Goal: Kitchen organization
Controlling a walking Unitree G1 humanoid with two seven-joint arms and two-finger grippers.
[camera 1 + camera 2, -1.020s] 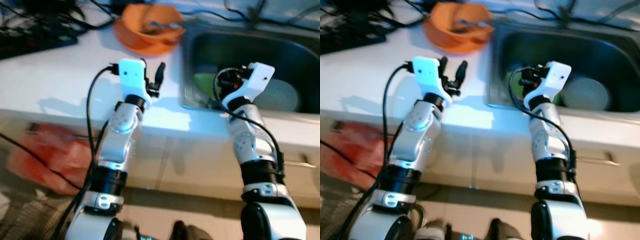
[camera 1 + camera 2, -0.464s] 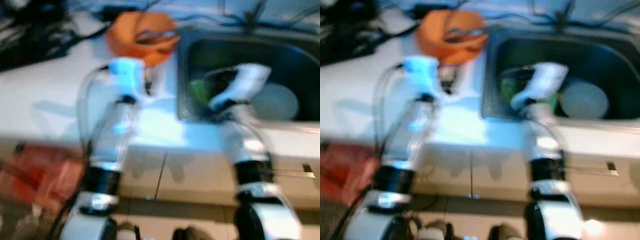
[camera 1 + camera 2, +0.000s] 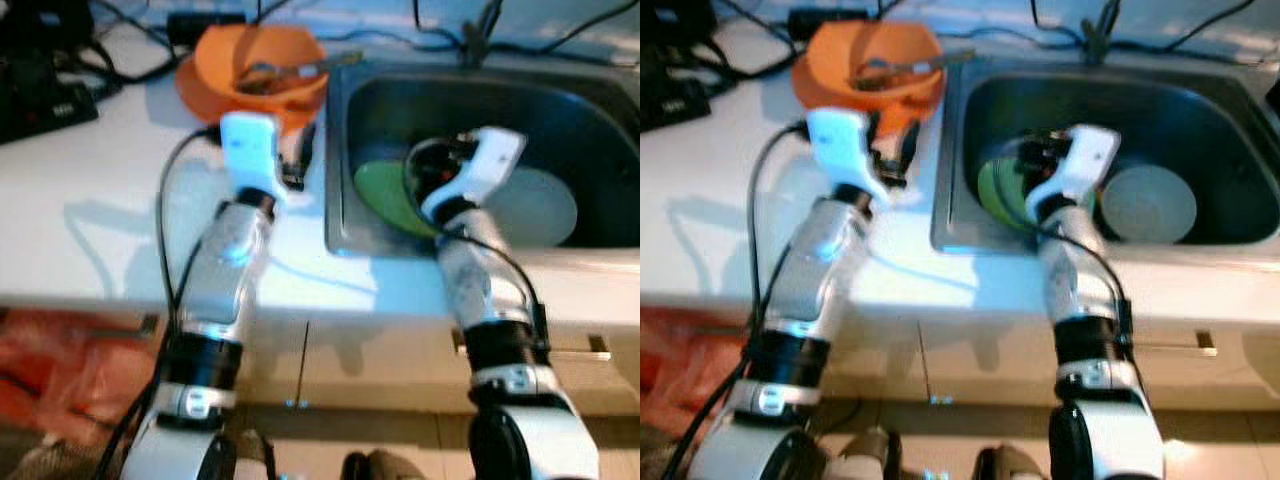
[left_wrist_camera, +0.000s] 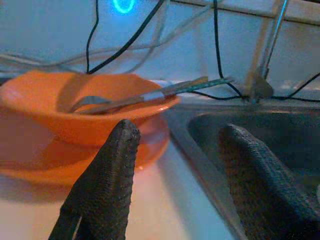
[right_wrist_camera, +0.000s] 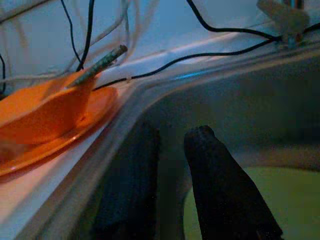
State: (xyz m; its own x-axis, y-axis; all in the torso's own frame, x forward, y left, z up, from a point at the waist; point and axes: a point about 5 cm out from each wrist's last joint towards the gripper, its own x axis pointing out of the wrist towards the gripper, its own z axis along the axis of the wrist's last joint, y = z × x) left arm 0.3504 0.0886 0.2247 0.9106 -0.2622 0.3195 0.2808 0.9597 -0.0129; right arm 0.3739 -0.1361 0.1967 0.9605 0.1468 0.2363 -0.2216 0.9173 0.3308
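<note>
Left wrist view shows left hand (image 4: 172,165) spread wide before orange bowl (image 4: 75,107) — right hand (image 5: 170,190) narrow above green plate (image 3: 1002,190).

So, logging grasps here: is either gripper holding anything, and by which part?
Nothing is held: the left gripper is open and empty, and the right gripper has nothing between its fingers.

The sink (image 3: 560,110) at upper right looks like dull brushed metal. The orange bowl (image 3: 255,70) at upper left seems smooth, slightly glossy plastic. The countertop (image 3: 90,170) is white and glossy. Rough, matt black texture covers the left gripper's fingers (image 4: 107,185).
</note>
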